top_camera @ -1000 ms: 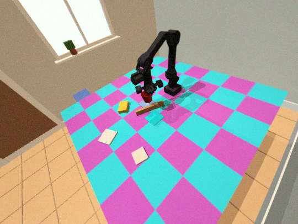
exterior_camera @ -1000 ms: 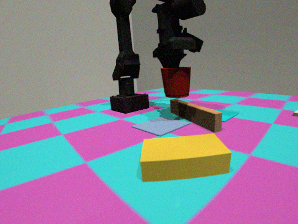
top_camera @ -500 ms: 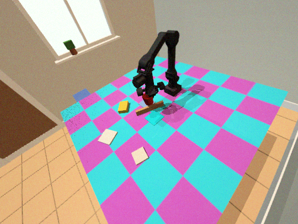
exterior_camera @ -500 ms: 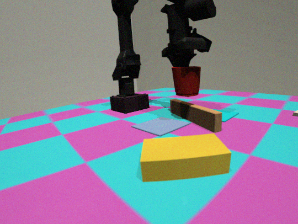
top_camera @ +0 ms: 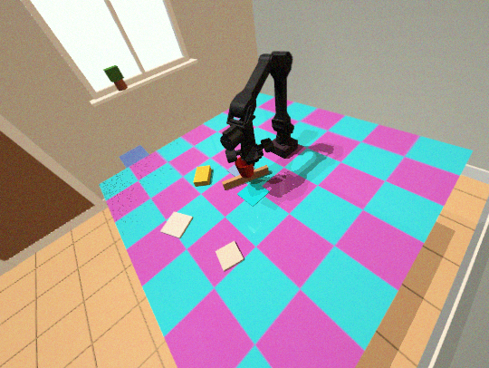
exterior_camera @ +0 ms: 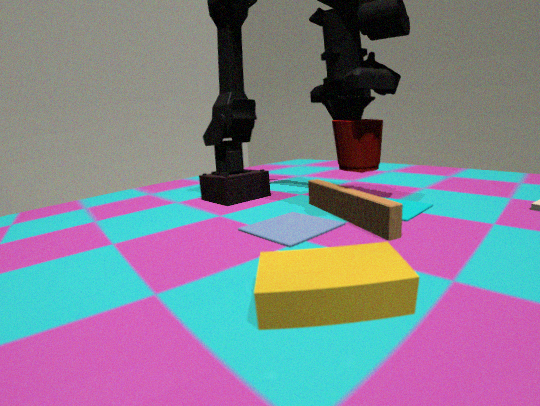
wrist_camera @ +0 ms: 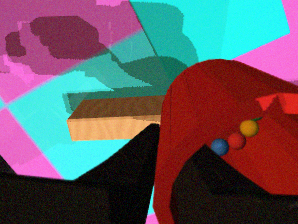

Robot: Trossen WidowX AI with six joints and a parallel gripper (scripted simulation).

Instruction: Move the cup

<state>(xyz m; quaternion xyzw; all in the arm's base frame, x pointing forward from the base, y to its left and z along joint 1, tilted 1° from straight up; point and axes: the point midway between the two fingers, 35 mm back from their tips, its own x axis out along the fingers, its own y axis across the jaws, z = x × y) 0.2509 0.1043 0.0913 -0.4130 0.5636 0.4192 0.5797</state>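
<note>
The red cup (top_camera: 245,169) (exterior_camera: 358,146) (wrist_camera: 200,95) is held upright in the air, close to the wooden bar. My gripper (top_camera: 247,159) (exterior_camera: 348,119) (wrist_camera: 166,133) is shut on the cup's wall, with one finger inside and one outside. Inside the cup, the wrist view shows a blue marble (wrist_camera: 220,147), a red marble (wrist_camera: 237,141) and an orange marble (wrist_camera: 249,128), with a sliver of green behind. The blue-grey pad (top_camera: 234,171) (exterior_camera: 290,229) and the cyan pad (top_camera: 254,196) (exterior_camera: 419,209) lie on opposite sides of the bar, with nothing seen on either.
The wooden bar (top_camera: 232,183) (exterior_camera: 355,207) (wrist_camera: 115,129) stands between the pads, partly under the cup in the wrist view. A yellow block (top_camera: 202,176) (exterior_camera: 335,280) lies beyond the blue-grey pad. Two cream tiles (top_camera: 177,225) (top_camera: 229,256) lie farther off. A blue square (top_camera: 134,156) shows at the table's edge.
</note>
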